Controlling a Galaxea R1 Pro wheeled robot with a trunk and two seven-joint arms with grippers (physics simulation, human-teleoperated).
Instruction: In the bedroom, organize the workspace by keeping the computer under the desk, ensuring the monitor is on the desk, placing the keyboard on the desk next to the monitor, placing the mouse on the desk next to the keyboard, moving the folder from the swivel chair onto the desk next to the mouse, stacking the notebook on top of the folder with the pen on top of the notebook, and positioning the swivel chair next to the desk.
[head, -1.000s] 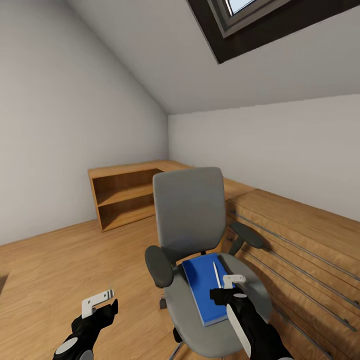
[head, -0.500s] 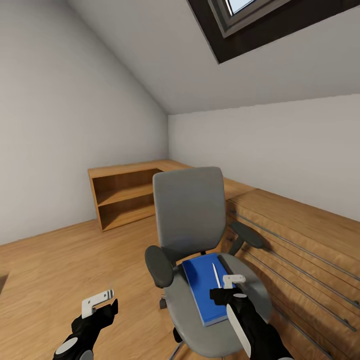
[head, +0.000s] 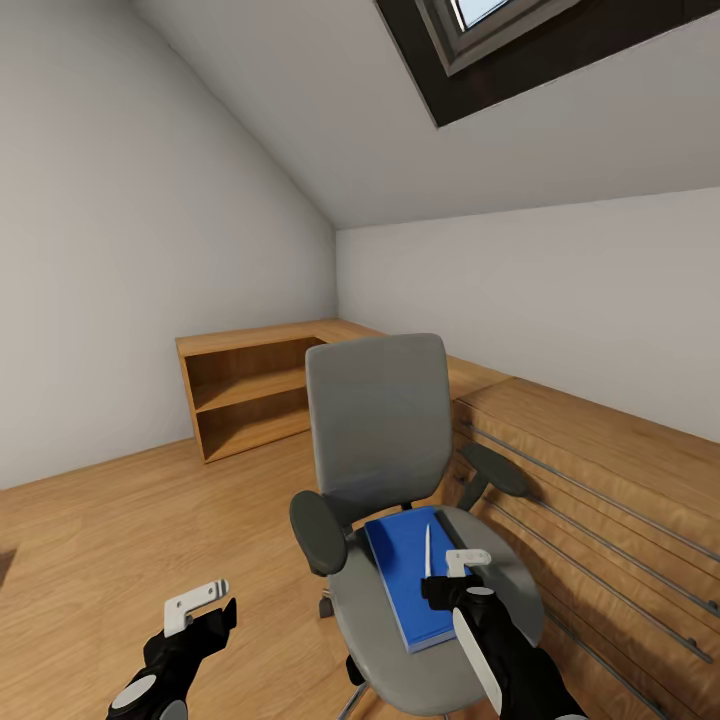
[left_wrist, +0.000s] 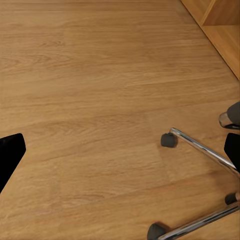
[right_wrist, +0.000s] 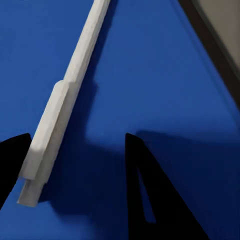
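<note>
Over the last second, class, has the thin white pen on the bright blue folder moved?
Yes. The thin white pen has swung more upright against the bright blue folder, its far tip shifting slightly.

One swivel chair (head: 385, 470) is standing in view, carrying one folder (head: 410, 580) and one pen (head: 427, 551). Two armrests (head: 318, 532) are showing on it. Two pincers are reaching in, left pincer (head: 200, 605) and right pincer (head: 455, 577). One wooden shelf unit (head: 250, 395) is sitting behind, holding seemingly two compartments. One skylight (head: 480, 20) is showing overhead.

We see the swivel chair (head: 400, 560) on the wooden floor (head: 120, 540); the folder (head: 410, 575) lies on its seat.
</note>
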